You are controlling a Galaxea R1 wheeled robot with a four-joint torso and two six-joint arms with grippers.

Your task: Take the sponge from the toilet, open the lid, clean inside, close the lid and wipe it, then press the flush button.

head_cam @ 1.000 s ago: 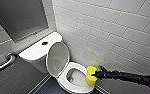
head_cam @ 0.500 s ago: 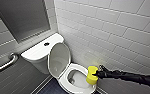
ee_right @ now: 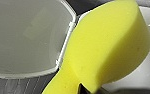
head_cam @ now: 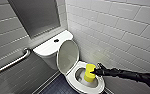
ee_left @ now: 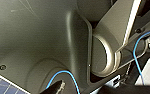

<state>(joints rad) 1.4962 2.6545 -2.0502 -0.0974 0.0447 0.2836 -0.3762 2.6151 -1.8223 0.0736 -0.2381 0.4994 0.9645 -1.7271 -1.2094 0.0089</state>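
**Sponge stood tall in your right jaws, over the open bowl**

You had the sponge (head_cam: 89, 73) pinched in the jaws of your right gripper (head_cam: 94, 72). The jaws were shut onto it from the side, about halfway up, so they were holding it and were not wide.

The thing that mattered most was how the sponge sat. Its long way ran up and down, not flat. The top end stood above the white rim of the toilet (head_cam: 99, 87), and the bottom end pointed down into the bowl. Your black arm came in from the side of the tiled wall (head_cam: 116, 30). The sponge stuck out past the tips of the jaws, toward the middle of the bowl. So the inside of the bowl was below the sponge and a little past it. I could not tell if the bottom end touched the bowl or just hung near it.

The lid (head_cam: 68, 56) was up. It stood almost straight and leaned back toward the tank (head_cam: 44, 48), near the sponge but apart from it. The way into the bowl was open.

I think you were in the cleaning step. To rub the inside, the sponge had to go down and press on the white wall of the bowl, and standing tall suited that. The right arm was the one at the bowl.

The flush button (head_cam: 56, 40) sat on top of the tank, behind the lid and well apart from the jaws. A grey grab bar (head_cam: 16, 62) ran along the other wall, far from the work.
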